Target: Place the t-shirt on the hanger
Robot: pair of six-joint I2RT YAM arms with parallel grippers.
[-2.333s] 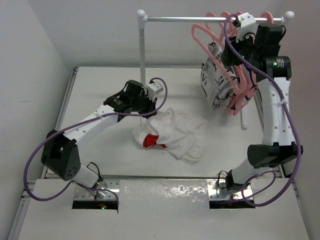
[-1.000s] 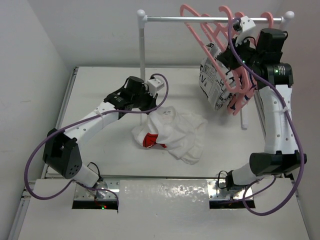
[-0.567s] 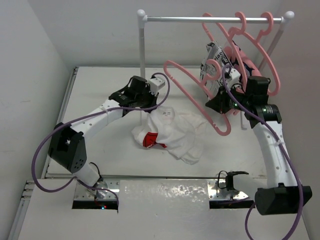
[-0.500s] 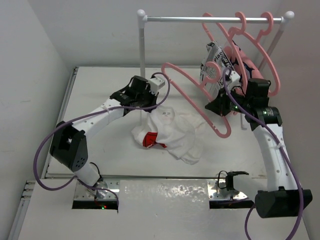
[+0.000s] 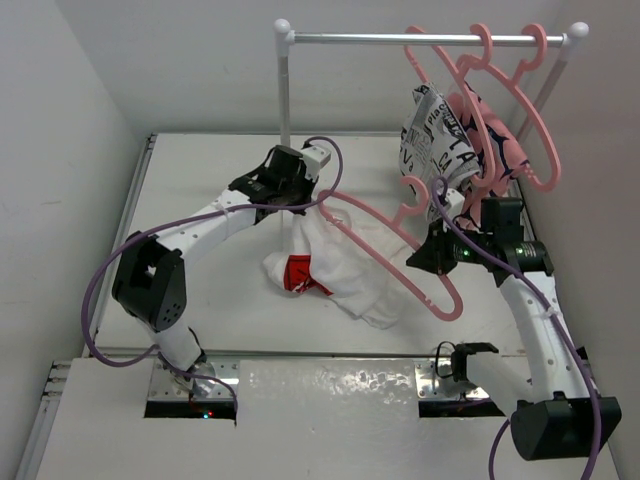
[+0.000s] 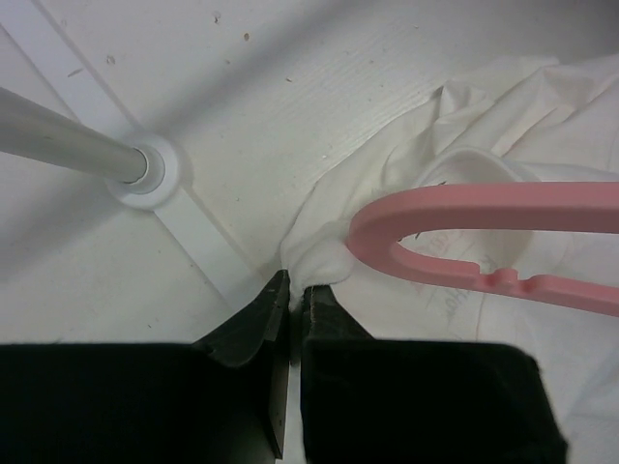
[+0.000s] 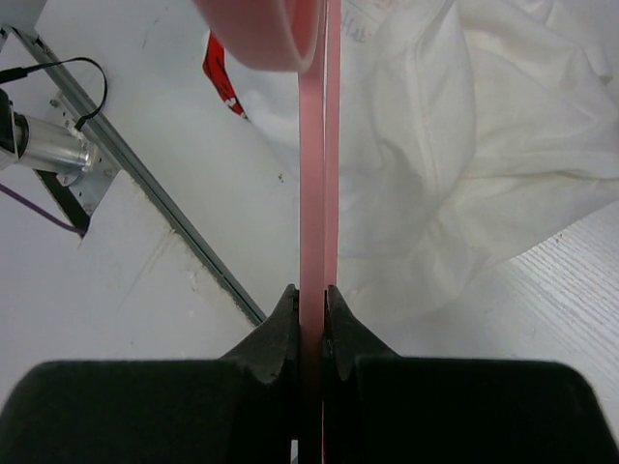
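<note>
We see the left fingers (image 6: 278, 307) closed on a pinch of the t-shirt (image 5: 360, 270), gripping a fold at its upper edge just beside the foot of the rack (image 5: 285, 110). The rest of the white cloth lies crumpled on the desk (image 5: 200, 170) between the two arms, with its red patch (image 5: 300, 275) showing on the left side of the heap. The right fingers (image 7: 283, 324) are clamped on the hanger (image 6: 503, 198), the pink plastic pressed thin between them, and the hanger reaches slantwise across the shirt toward the left arm. In the left wrist view, its rounded shoulder end sits over the shirt's neck opening, close to the pinched fold (we cannot tell whether it has passed inside the collar or only hangs above it). Behind, a newsprint-patterned shirt (image 5: 425, 135) hangs at the right end of the rack.
</note>
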